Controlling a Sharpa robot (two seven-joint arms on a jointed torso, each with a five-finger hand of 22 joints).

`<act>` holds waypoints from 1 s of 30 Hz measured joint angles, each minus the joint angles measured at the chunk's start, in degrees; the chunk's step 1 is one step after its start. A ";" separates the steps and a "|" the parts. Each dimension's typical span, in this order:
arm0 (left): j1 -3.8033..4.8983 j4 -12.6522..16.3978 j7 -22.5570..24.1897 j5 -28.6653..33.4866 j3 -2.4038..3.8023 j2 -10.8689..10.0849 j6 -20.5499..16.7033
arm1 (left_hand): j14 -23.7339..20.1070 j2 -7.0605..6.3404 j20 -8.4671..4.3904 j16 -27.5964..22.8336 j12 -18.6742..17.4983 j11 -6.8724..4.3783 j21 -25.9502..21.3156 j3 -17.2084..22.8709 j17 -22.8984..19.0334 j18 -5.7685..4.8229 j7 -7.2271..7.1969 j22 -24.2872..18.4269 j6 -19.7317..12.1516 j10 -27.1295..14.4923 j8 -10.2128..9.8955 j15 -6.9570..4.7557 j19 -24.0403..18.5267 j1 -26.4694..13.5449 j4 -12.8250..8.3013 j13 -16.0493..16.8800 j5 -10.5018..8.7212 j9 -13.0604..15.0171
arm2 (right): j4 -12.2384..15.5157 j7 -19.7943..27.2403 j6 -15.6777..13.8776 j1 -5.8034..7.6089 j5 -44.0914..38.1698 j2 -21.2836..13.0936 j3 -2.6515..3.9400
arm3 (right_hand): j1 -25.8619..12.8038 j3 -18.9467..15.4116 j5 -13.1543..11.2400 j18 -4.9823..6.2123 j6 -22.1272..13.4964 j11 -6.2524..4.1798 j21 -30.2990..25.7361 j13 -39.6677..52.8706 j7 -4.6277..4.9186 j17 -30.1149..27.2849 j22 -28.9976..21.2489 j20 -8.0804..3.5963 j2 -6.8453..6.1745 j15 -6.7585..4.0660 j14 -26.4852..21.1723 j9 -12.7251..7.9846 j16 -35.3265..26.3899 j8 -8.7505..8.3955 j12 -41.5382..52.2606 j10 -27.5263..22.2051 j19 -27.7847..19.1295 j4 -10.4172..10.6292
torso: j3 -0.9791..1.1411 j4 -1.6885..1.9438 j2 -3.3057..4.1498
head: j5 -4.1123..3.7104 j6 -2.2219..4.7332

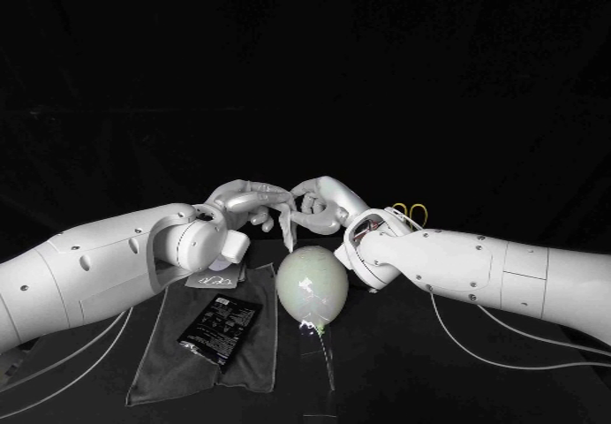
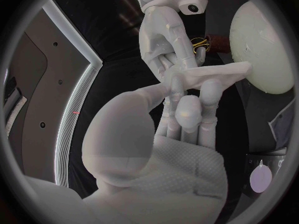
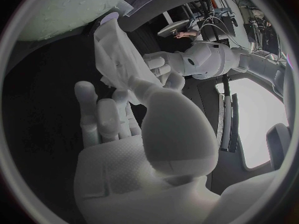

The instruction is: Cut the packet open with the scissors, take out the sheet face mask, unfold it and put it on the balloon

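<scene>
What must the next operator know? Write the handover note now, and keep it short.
Left hand: pinches the sheet mask.
Right hand: pinches the same mask; the two hold it between them, above the balloon.
Things: the balloon lies on the table under the hands. The packet lies on the grey cloth beside it. The scissors lie behind the right arm.
Done: the mask is out of the packet.
Left: spread the bunched mask open and lay it on the balloon.

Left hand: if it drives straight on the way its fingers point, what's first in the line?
The right hand. The left hand points across at it, with only the sheet mask they both pinch between them. The balloon seems to sit below that line, though depth is unclear.
</scene>
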 measured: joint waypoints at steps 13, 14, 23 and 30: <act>-0.01 0.35 -0.09 -0.13 0.00 -0.10 0.05 | 0.00 -0.06 0.00 0.00 0.00 0.00 0.00 0.00 0.13 0.00 0.09 0.15 0.09 0.00 -0.01 0.00 0.00 -0.06 0.00 0.06 0.00 -0.01 | 0.37 -2.80 0.93 -0.55 -1.99 -0.42 -0.04 | -0.01 0.00 0.85 -0.07 1.27 -0.43 3.72 1.34 -0.46 1.61 0.01 -0.16 0.00 -0.43 1.70 -0.14 2.15 1.06 3.47 2.15 2.75 0.00 | 0.01 0.00 -0.01 | 0.07 -0.09; -0.01 0.38 -0.10 -0.13 0.00 -0.11 0.05 | 0.00 -0.06 0.00 0.00 0.00 0.00 0.00 0.00 0.13 0.00 0.09 0.15 0.09 0.00 -0.01 0.00 0.00 -0.06 0.00 0.05 0.00 -0.01 | 0.34 -3.05 0.86 -0.57 -2.08 -0.42 -0.04 | -0.01 0.00 1.11 -0.08 1.73 -0.45 4.39 1.64 -0.53 1.85 0.01 -0.23 0.00 -0.45 2.11 -0.14 2.49 1.06 3.99 2.69 3.25 0.00 | 0.01 0.00 -0.01 | 0.07 -0.10; -0.01 0.40 -0.15 -0.15 0.00 -0.18 0.05 | 0.00 0.04 0.00 0.00 0.00 0.00 -0.01 0.00 0.12 0.00 0.08 0.15 0.08 0.00 -0.07 0.00 0.00 0.04 0.00 0.05 0.00 -0.01 | 0.07 -5.03 -1.91 -0.67 -2.32 -0.20 -0.05 | -0.36 1.61 2.24 -0.53 5.08 -1.84 13.52 5.89 -2.03 5.71 -0.03 -1.25 2.25 -1.79 6.32 -0.22 6.02 3.25 10.97 9.08 9.49 0.49 | 0.01 0.04 0.00 | 0.08 -0.18; 0.00 0.71 -0.22 -0.16 0.01 -0.44 0.04 | 0.00 0.10 0.00 0.26 0.00 0.00 0.23 0.00 0.27 0.00 0.07 0.40 0.07 0.00 -0.21 0.00 0.00 0.10 0.00 0.04 -0.13 0.00 | -0.08 -5.35 -5.21 -0.68 -1.54 -0.21 -0.04 | -0.48 2.30 2.24 -1.41 6.45 -2.68 17.38 7.91 -2.98 6.83 -0.02 -2.08 3.04 -2.54 7.95 0.04 7.29 4.83 13.68 11.67 11.83 0.41 | 0.01 0.01 0.00 | 0.14 -0.31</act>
